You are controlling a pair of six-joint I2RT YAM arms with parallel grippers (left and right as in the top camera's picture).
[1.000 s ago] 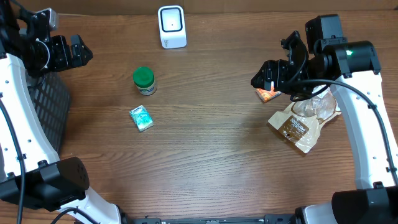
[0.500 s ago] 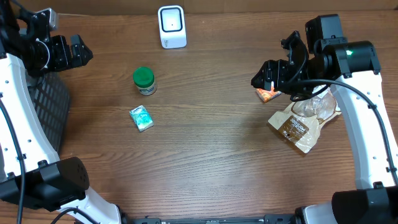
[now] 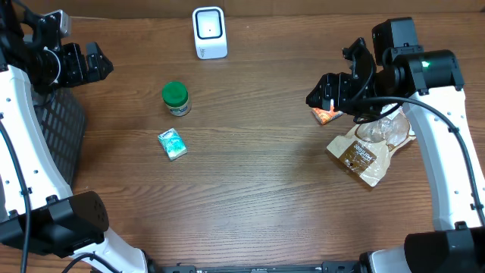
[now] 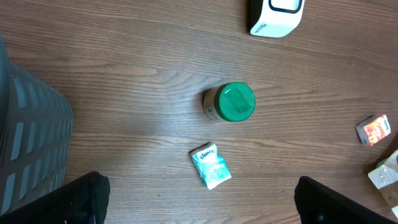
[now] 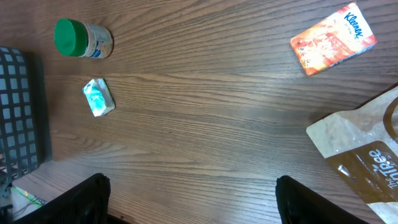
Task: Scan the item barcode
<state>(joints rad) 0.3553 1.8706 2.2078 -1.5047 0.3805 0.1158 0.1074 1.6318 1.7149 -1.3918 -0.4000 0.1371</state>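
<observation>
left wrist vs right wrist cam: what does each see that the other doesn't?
Left wrist only: the white scanner at its top edge. Right wrist only: the printed face of the brown bag; the left wrist catches at most a pale corner at its right edge. Both: the green-lid jar, teal pack, orange Kleenex pack and black basket.

Green-lidded jar (image 3: 176, 98), teal tissue pack (image 3: 172, 143), orange box (image 5: 333, 38), white scanner (image 3: 209, 32), brown bag (image 3: 366, 154).
</observation>
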